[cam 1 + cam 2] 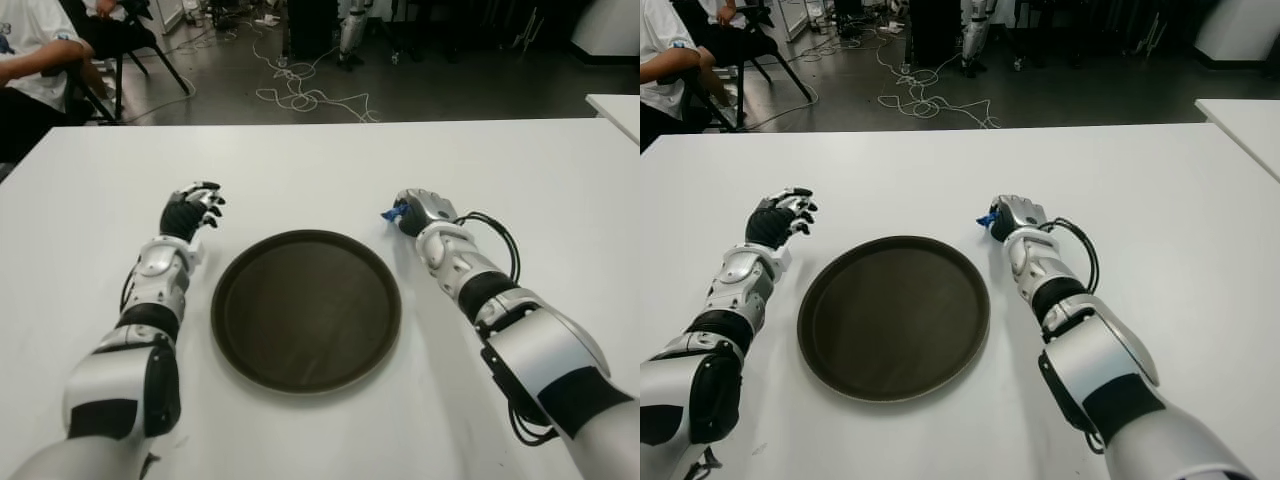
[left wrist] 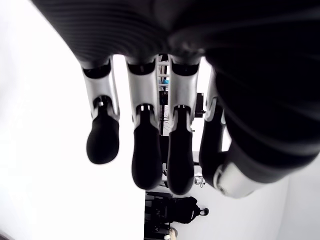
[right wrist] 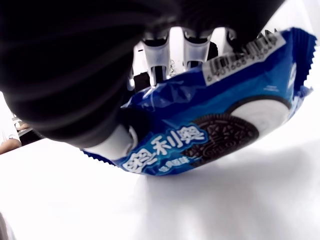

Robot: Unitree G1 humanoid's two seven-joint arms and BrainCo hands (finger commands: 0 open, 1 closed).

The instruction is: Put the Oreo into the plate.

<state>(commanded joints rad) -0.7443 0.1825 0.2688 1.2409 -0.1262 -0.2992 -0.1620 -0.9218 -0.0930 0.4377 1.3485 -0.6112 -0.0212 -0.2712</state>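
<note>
Gripping the Oreo packet, the right hand is closing its fingers around it just beside the plate; lifting clear before carrying it over the rim is advisable. The left hand is hovering open.

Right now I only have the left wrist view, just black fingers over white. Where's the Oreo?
Observer: In the right hand, beyond the right rim of the round dark brown plate. Its fingers are closed on the blue Oreo packet.
Operator: Lifted or down?
Observer: The right wrist view shows the packet's lower edge close over the white table; I cannot tell whether they touch.
Operator: Anything in the plate?
Observer: No, it shows only bare dark surface.
Operator: And my left hand?
Observer: The left hand shows beside the plate's left rim, fingers relaxed, holding nothing.
</note>
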